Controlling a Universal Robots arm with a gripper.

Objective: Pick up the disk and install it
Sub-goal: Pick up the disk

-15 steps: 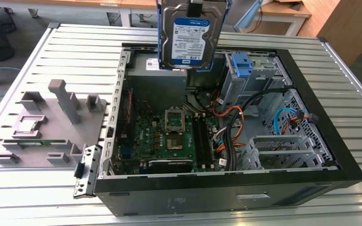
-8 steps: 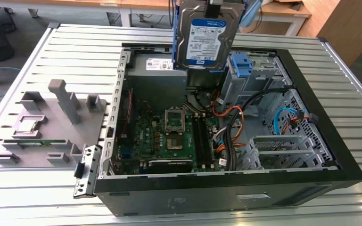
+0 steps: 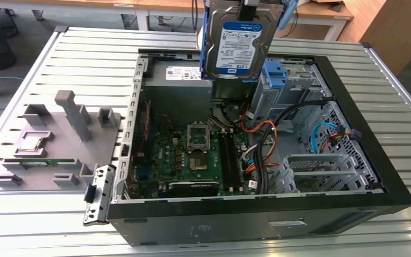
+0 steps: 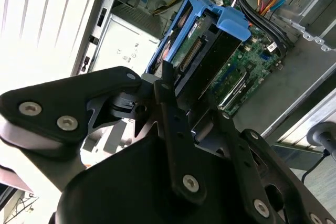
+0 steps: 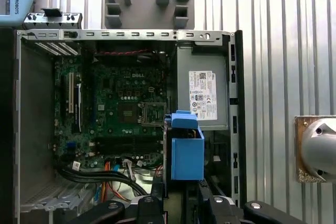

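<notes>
Disk and grip first: the disk, a flat rectangular silver hard drive with a white-and-blue label and a blue plastic bracket along its edges, hangs upright in the air over the far part of the open black computer case. It touches nothing inside, and the black claw is clenched on its upper end. Being held by one end only, it could swing or slip in the grasp, and a drop would land it by the power supply, beside the green motherboard. Just to the exterior view's right of it stands the grey metal drive cage, and loose orange and black cables run near that. A tilted disk could jam on the cage's edge, or the bracket could catch a cable and drag it. The case lies on the grey slatted metal desk, with a grey moulded parts tray well apart at the exterior view's left. In the exterior view the disk's top and the claw are cut off at the picture's edge. Where the fingers meet the bracket is mostly masked by the claw's own linkages in both wrist views. The disk itself hides part of the cage opening behind it.
</notes>
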